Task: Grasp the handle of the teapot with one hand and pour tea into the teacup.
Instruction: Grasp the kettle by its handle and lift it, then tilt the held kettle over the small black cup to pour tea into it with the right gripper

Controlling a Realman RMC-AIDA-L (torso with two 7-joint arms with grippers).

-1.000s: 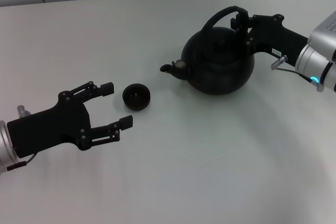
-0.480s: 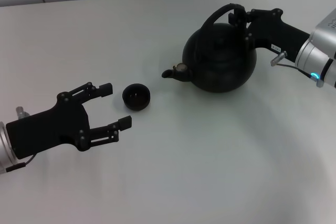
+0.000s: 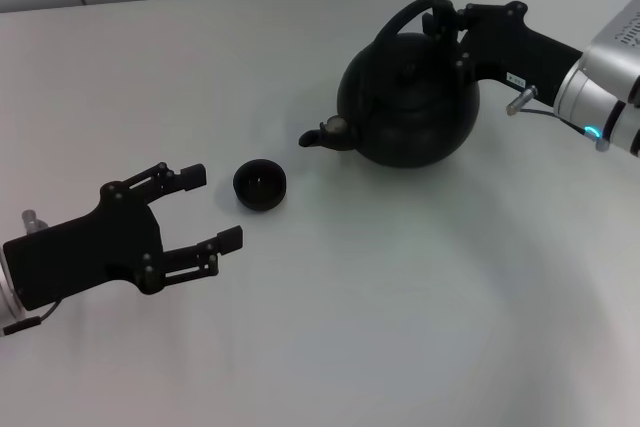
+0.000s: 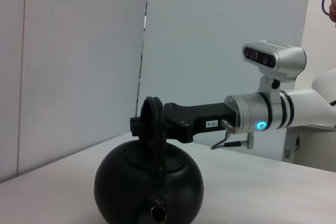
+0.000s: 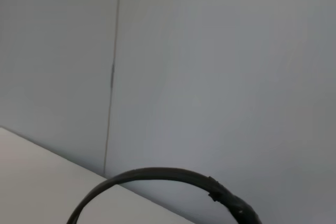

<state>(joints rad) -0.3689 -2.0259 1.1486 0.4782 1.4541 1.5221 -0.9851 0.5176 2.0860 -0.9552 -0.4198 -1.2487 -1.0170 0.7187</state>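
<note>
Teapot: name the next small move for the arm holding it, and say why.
Probably carry the teapot a little further toward the teacup. The right gripper is clamped on the handle, but the spout sits short of the cup, off to its side, so tilting now would likely spill on the table.

This looks like a robotics lab or test room: a bare white tabletop (image 3: 350, 327) stands against plain pale wall panels (image 4: 220, 35) with thin vertical seams, and a robot body (image 4: 320, 103) with a camera unit (image 4: 273, 59) stands at 3 o'clock.
</note>
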